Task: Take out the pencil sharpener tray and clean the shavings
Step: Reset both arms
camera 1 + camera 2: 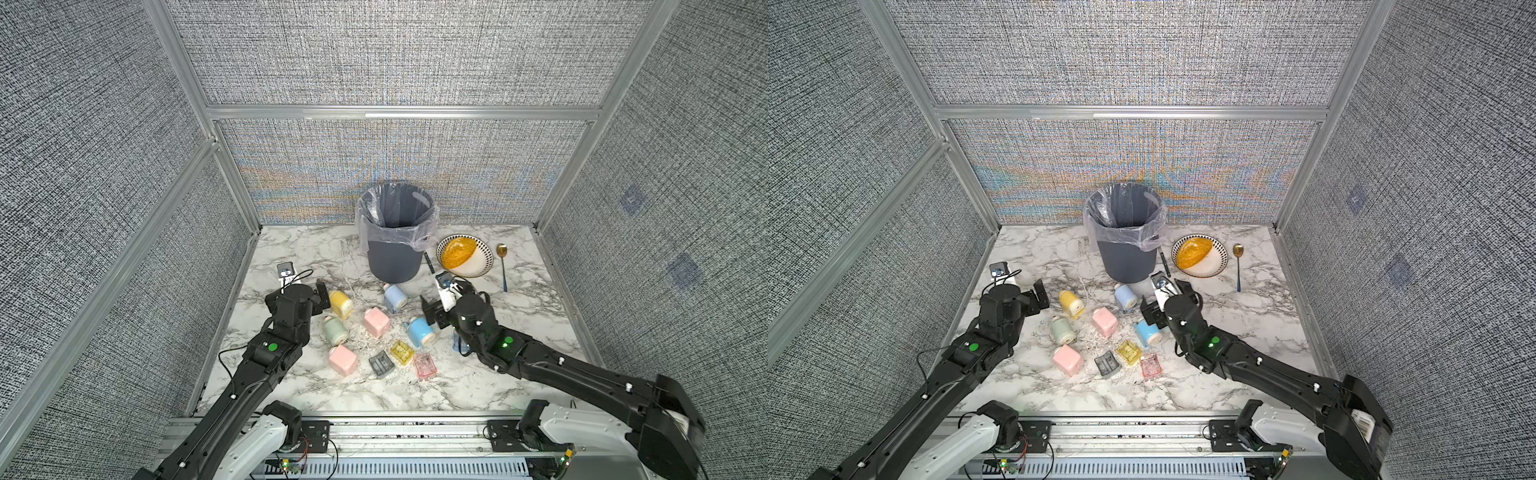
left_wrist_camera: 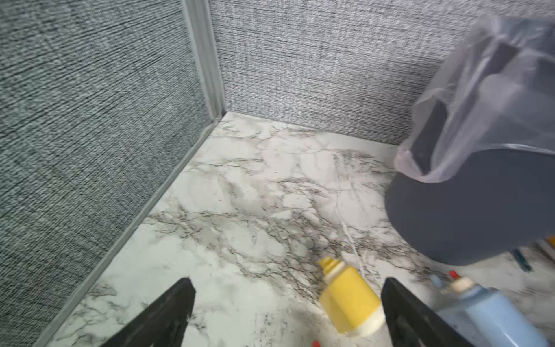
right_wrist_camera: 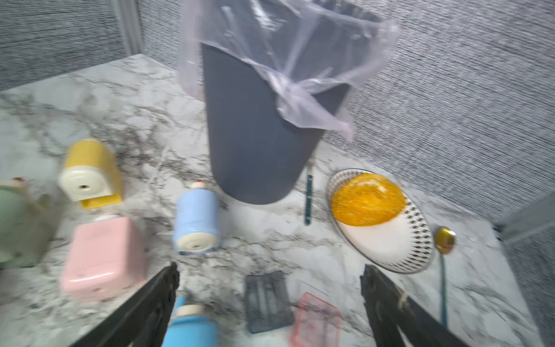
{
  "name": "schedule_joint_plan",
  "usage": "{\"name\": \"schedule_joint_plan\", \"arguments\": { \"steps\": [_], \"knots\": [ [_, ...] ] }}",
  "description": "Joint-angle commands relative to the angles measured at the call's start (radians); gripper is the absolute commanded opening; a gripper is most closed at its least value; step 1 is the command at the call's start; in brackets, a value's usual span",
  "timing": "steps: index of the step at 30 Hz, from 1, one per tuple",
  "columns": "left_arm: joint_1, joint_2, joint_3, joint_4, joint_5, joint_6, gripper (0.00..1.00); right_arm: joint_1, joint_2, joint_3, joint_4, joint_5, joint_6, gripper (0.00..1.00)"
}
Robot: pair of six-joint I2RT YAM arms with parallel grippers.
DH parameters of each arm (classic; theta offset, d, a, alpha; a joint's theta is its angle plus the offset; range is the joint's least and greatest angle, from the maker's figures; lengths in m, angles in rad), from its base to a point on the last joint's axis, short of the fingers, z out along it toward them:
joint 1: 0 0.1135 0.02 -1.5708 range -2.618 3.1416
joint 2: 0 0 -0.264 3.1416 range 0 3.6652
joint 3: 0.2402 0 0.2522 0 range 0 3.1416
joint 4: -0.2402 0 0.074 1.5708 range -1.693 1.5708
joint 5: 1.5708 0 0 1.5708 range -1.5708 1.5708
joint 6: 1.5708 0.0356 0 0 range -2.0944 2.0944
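Four small trays lie out on the marble table: grey (image 1: 381,364), yellow (image 1: 402,352), pink and blue. Pale shavings (image 1: 360,338) are strewn among several pastel pencil sharpeners, such as the yellow one (image 1: 340,303) and the bright blue one (image 1: 420,331). My right gripper (image 3: 269,268) hangs open and empty above the grey tray (image 3: 267,300) and pink tray (image 3: 315,321); in a top view it (image 1: 448,299) shows beside the bright blue sharpener. Open and empty too, my left gripper (image 2: 287,282) hovers at the left by the yellow sharpener (image 2: 350,300).
A dark grey bin (image 1: 395,232) lined with a clear bag stands at the back middle. Right of it are a patterned plate (image 1: 478,266) with an orange bowl-like thing, a gold spoon (image 1: 503,266) and a dark pen (image 1: 429,262). Fabric walls close in three sides.
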Motion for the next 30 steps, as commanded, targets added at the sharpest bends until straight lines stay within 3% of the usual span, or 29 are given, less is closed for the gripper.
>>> {"name": "schedule_joint_plan", "arguments": {
  "steps": [1, 8, 13, 17, 20, 23, 30],
  "knots": [
    [0.055, 0.024, -0.035, 0.100, -0.066, 0.051, 1.00, -0.114, -0.092, -0.089, 0.139, -0.071, -0.059, 0.98],
    [0.177, 0.106, -0.111, 0.202, -0.047, 0.144, 1.00, -0.358, -0.304, -0.371, 0.405, -0.129, -0.125, 0.98],
    [0.230, 0.210, -0.159, 0.292, -0.048, 0.215, 1.00, -0.527, -0.320, -0.472, 0.493, -0.140, -0.031, 0.98],
    [0.269, 0.290, -0.202, 0.396, 0.026, 0.218, 1.00, -0.652, -0.262, -0.548, 0.603, -0.195, 0.056, 0.98],
    [0.282, 0.377, -0.199, 0.435, -0.018, 0.181, 1.00, -0.709, -0.192, -0.591, 0.708, -0.221, 0.087, 0.98],
    [0.284, 0.417, -0.165, 0.419, 0.007, 0.187, 1.00, -0.728, -0.110, -0.618, 0.815, -0.231, 0.096, 0.98],
    [0.283, 0.452, -0.221, 0.687, 0.080, 0.213, 1.00, -0.740, 0.105, -0.624, 1.069, -0.295, 0.066, 0.98]
  ]
}}
